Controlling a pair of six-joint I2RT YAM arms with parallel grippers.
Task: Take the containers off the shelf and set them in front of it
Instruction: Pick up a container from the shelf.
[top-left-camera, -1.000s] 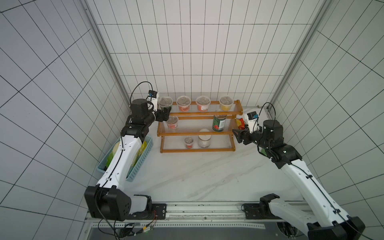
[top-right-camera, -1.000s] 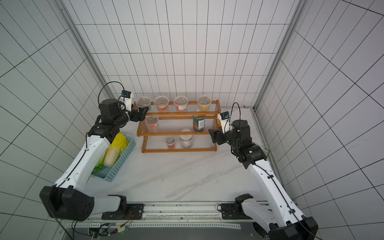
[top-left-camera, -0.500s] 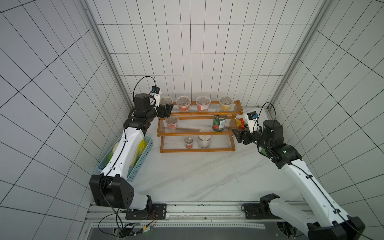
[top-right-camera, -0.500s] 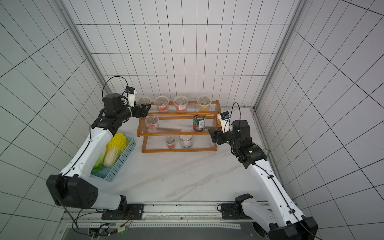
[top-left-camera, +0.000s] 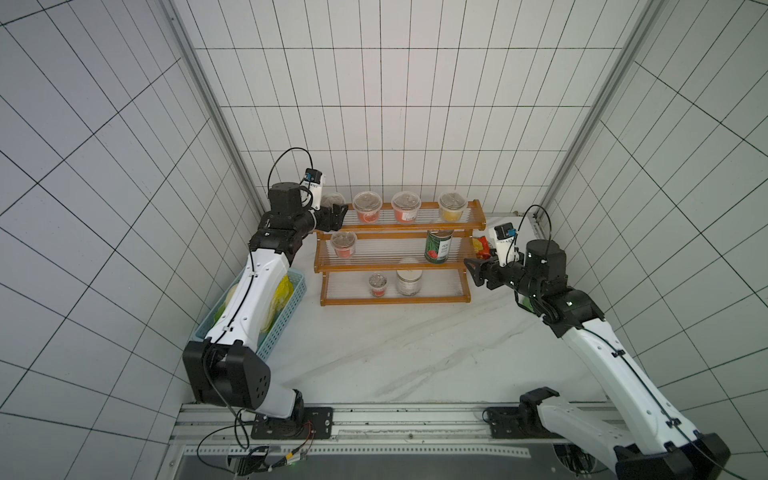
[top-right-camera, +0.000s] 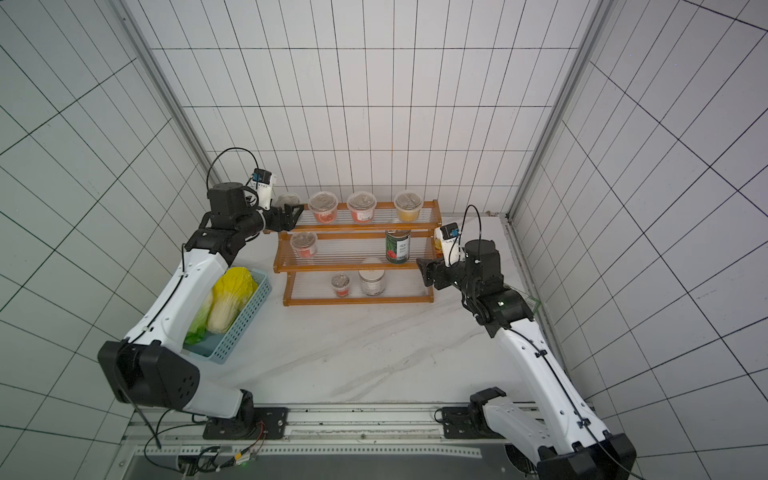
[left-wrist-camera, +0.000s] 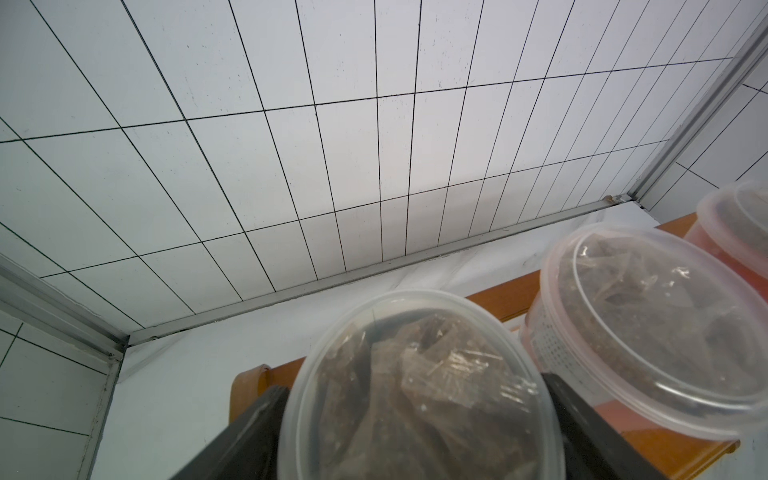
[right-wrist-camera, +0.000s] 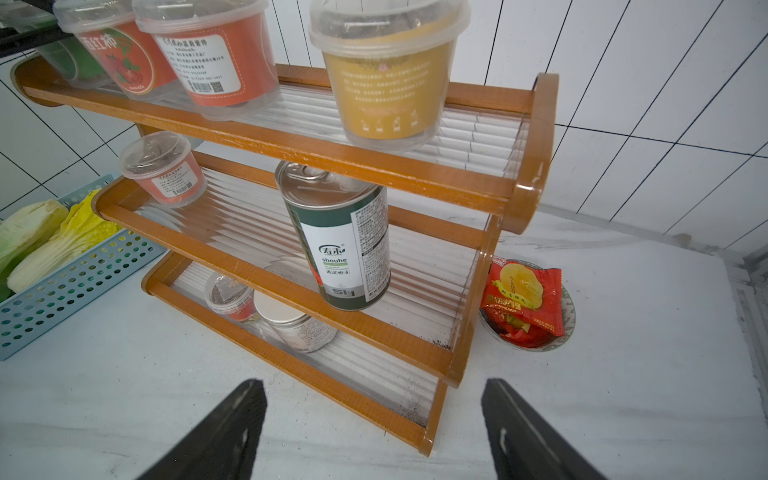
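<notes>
In both top views, left of centre, the left end effector (top-left-camera: 337, 216) half-hides the shelf's (top-left-camera: 399, 226) top-tier end cup (top-left-camera: 332, 199). Left wrist view: released, its fingers (left-wrist-camera: 249, 432) flank that cup, partly hidden by it. Right wrist view: the right end effector (right-wrist-camera: 374, 386) gapes empty before the middle-tier can (right-wrist-camera: 340, 237).

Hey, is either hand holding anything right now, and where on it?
The right hand is open and empty. The left hand has fingers either side of the leftmost top-tier cup; whether they actually grip it cannot be told.
</notes>
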